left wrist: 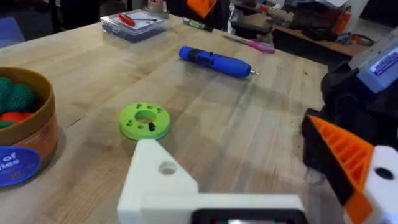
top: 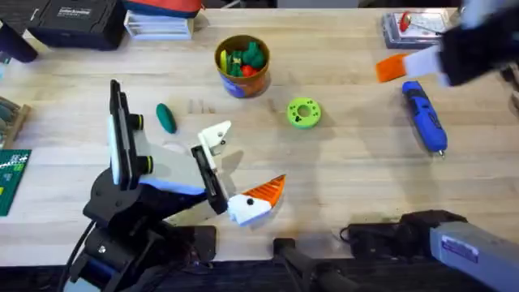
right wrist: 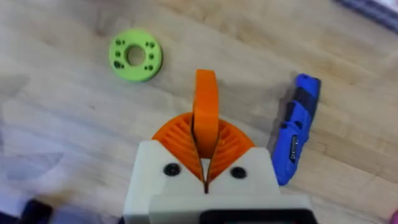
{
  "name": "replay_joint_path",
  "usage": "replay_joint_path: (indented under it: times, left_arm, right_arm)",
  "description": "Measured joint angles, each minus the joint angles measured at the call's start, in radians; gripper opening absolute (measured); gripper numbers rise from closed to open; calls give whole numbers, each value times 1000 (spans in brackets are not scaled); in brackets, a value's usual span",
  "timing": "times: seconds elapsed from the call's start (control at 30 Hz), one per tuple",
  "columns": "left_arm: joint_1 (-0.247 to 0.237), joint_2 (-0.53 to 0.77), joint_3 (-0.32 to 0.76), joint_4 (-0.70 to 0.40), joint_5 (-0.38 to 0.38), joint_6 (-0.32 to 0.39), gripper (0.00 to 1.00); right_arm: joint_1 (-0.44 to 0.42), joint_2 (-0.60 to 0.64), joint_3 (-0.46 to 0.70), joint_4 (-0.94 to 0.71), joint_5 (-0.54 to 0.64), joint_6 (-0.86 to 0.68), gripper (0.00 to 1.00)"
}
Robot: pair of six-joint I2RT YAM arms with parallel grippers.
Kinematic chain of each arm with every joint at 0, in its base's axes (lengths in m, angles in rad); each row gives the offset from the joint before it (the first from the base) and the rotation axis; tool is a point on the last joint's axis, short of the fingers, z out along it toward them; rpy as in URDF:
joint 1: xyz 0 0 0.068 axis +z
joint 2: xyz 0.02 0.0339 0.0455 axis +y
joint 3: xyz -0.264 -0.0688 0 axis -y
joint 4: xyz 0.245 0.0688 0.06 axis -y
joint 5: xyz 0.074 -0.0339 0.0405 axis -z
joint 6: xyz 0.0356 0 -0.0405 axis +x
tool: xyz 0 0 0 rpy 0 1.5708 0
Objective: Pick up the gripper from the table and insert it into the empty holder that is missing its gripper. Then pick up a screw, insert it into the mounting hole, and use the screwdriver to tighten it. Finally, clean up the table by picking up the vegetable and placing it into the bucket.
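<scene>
The loose orange gripper stands upright between the orange pads of my right gripper, which is shut on it. Overhead, the right gripper hangs blurred above the table's far right. My left gripper lies open at the front centre. One jaw ends in the bare white holder with its mounting hole; the other carries an orange finger. The blue screwdriver lies below the right gripper. The dark-green vegetable lies left of the holder. The yellow bucket holds several toys.
A flat green ring with small holes and a dark screw lies between the bucket and the screwdriver. A clear box with red tools sits at the far right. Black cases and books line the far left edge.
</scene>
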Motion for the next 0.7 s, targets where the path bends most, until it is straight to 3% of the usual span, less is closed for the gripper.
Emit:
replay_joint_path:
  times: [0.17,0.33,0.57,0.7]
  left_arm:
    - [0,0,0,0,0,0,986]
    - [0,0,0,0,0,0,986]
    - [0,0,0,0,0,0,986]
    - [0,0,0,0,0,0,986]
  right_arm:
    - [-56,-189,-43,18,-57,44,8]
    - [-66,-305,-219,130,-249,115,8]
    - [-61,-269,-561,500,-718,320,7]
    - [-31,-191,-673,617,-889,497,7]
